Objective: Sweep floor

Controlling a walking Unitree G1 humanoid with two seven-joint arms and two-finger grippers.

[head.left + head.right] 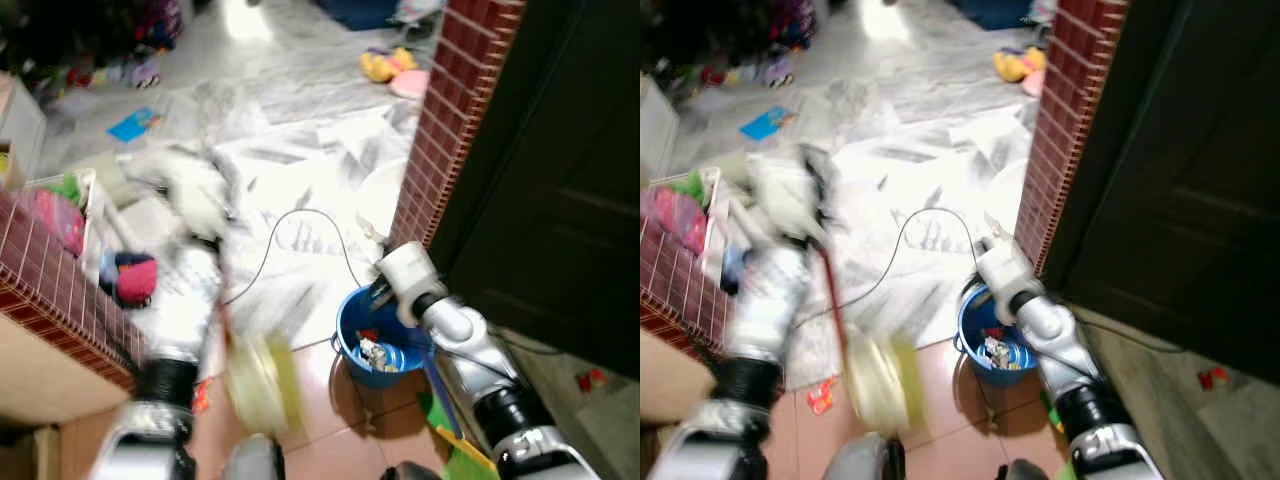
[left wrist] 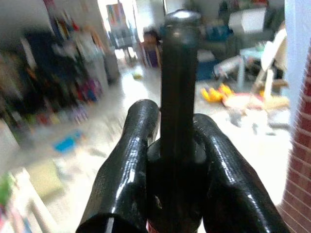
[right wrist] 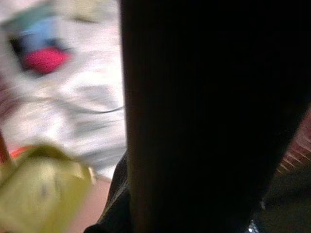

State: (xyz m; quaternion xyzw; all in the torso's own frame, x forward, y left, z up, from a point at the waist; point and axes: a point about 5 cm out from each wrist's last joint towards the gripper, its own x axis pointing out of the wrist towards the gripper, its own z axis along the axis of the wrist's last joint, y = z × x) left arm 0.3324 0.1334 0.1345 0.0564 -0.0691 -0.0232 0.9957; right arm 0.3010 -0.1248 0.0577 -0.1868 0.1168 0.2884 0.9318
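Note:
My left gripper [image 2: 177, 116] is shut on the black top end of a dustpan handle [image 2: 179, 73]. In the eye views this arm is blurred; the red handle [image 1: 830, 285] runs down from it to a yellow dustpan on the tiled floor. My right gripper [image 1: 383, 291] hangs at the rim of a blue bucket [image 1: 345, 315] that has scraps inside. In the right wrist view a dark shape [image 3: 209, 111] blocks the fingers, with the yellow dustpan beyond it.
A brick pillar [image 1: 450, 120] and a dark door [image 1: 560, 180] stand at the right. A low brick wall [image 1: 50, 280] is at the left. A black cable [image 1: 300, 215] loops over the pale floor. Toys [image 1: 385, 65], a blue paper [image 1: 135, 125] and a red scrap [image 1: 820, 397] lie about.

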